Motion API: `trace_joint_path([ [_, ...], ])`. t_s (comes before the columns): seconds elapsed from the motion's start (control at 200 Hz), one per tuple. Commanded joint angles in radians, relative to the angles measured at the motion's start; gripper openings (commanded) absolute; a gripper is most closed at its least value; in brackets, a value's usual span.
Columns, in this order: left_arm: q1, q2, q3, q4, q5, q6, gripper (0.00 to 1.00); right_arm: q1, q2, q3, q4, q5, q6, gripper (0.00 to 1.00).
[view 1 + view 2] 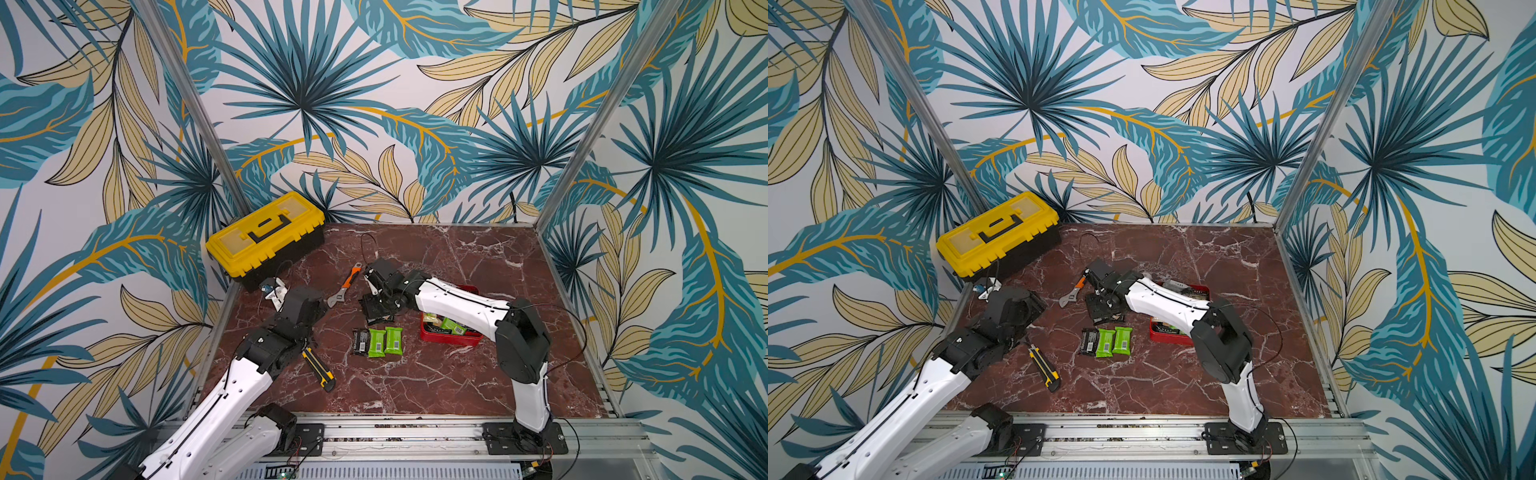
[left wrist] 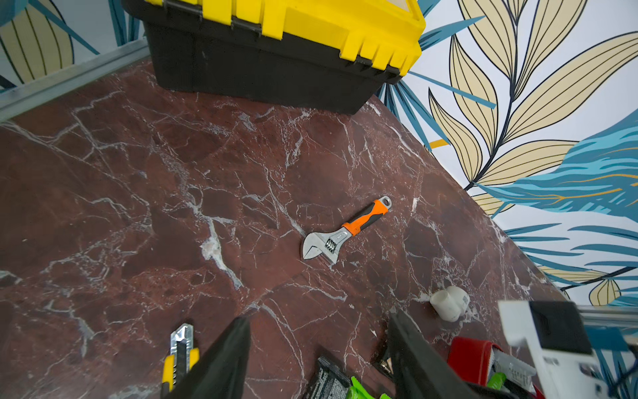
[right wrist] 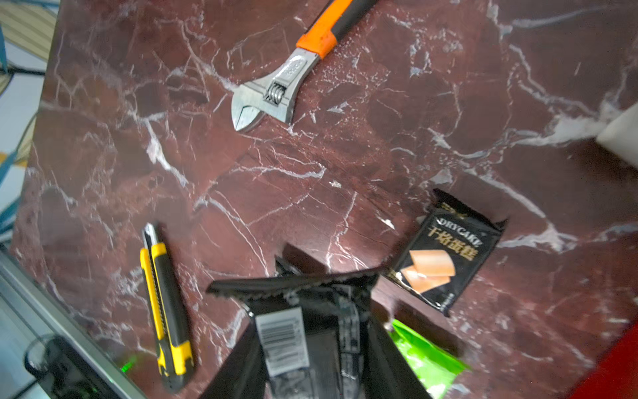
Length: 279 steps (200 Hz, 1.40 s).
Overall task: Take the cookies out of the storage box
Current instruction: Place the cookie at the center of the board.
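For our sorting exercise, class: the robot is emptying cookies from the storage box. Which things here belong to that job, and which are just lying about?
Job: loose cookie packets; black packet in the right gripper; red storage box.
Lying about: yellow toolbox; adjustable wrench; utility knife; white pipe fitting.

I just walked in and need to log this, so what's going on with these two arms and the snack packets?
The right gripper is clamped on a black cookie packet, outside the red storage box and near the wrench. Three packets lie in a row on the table, and another black one lies close to the held packet. More packets are in the box. The left gripper is open and empty, off to the side.
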Motion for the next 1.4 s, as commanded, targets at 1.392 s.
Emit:
trace_joint_path([
  [1.392, 0.016, 0.017, -0.063, 0.161, 0.111, 0.166, 0.72, -0.008, 0.107, 0.228, -0.204, 0.186, 0.226, 0.57],
])
